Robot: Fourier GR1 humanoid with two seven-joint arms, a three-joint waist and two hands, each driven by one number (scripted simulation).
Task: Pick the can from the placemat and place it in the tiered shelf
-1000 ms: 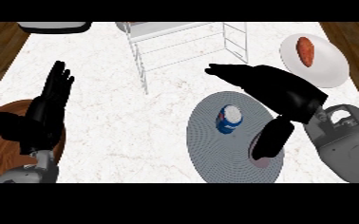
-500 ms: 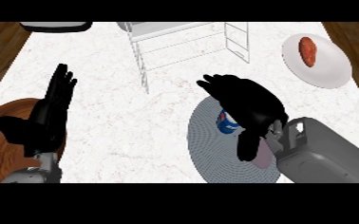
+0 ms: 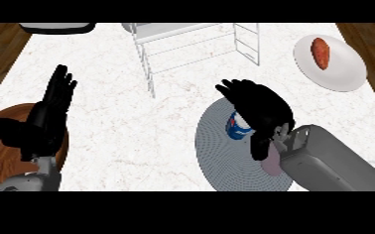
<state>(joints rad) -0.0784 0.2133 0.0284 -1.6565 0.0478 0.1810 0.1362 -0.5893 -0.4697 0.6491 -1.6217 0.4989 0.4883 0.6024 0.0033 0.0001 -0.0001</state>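
A white marble-look counter (image 3: 132, 129), faintly veined and smooth, carries a grey placemat (image 3: 227, 163) with a fine woven, ribbed texture. The tiered shelf (image 3: 194, 39) shows thin pale metal wire and flat panels. The can (image 3: 238, 126) has a glossy blue printed skin. A smooth white plate (image 3: 344, 74) looks matt. Both hands, left (image 3: 44, 114) and right (image 3: 260, 106), are matt black.

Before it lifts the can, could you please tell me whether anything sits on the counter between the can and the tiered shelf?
Nothing visible does. The can stands on the placemat under the right hand, and only bare counter lies between it and the tiered shelf. The plate sits off to the right.
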